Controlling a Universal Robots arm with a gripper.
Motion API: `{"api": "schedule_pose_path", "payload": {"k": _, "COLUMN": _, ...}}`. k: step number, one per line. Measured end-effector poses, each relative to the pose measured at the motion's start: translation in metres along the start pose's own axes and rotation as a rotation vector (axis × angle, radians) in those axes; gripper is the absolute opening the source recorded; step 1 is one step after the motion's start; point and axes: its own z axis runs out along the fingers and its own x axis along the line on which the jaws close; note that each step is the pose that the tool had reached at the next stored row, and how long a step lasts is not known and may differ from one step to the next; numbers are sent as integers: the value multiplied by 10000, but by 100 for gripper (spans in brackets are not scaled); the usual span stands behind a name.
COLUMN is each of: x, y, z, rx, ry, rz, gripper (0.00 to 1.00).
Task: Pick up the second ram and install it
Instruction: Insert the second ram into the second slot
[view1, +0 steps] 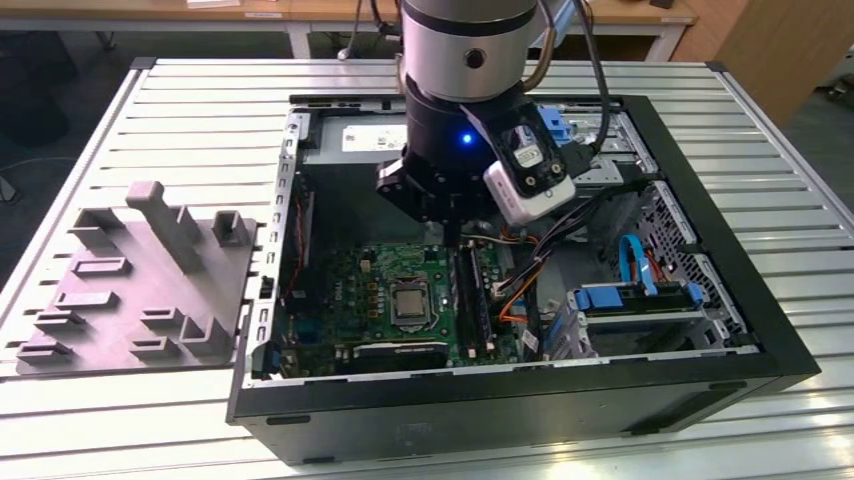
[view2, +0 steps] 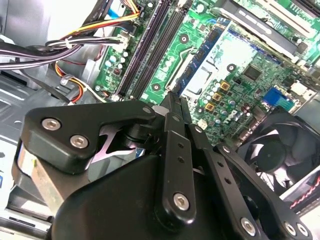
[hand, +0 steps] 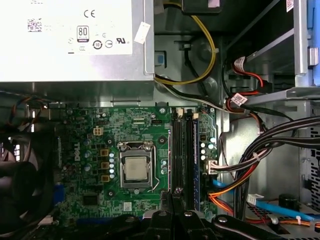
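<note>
In the second wrist view my gripper (view2: 172, 97) is shut on the second ram (view2: 202, 57), a thin bluish board with dark chips that sticks out from the black fingertips over the green motherboard (view2: 250, 75). The stick hangs near the CPU socket (view2: 210, 80), beside the long black memory slots (view2: 147, 50). In the first wrist view the gripper (hand: 174, 196) is at the near end of the memory slots (hand: 182, 155), and one slot there shows a bluish edge. In the exterior view the gripper (view1: 457, 228) reaches down into the open computer case (view1: 534, 400), just above the slots (view1: 467, 290).
A power supply (hand: 75, 40) fills the case end beyond the board. Bundled cables (hand: 260, 165) run beside the slots. A black fan (view2: 277, 150) sits on the other side of the socket. A blue-tabbed drive cage (view1: 641, 300) and a grey fixture block (view1: 134, 290) flank the work area.
</note>
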Motion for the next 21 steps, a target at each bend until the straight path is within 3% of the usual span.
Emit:
{"api": "schedule_pose_path", "payload": {"k": 11, "x": -10, "y": 0, "z": 73, "rx": -2, "ry": -1, "rz": -13, "gripper": 11}}
{"api": "schedule_pose_path", "payload": {"k": 21, "x": -10, "y": 0, "z": 89, "rx": -8, "ry": 1, "rz": -173, "gripper": 11}}
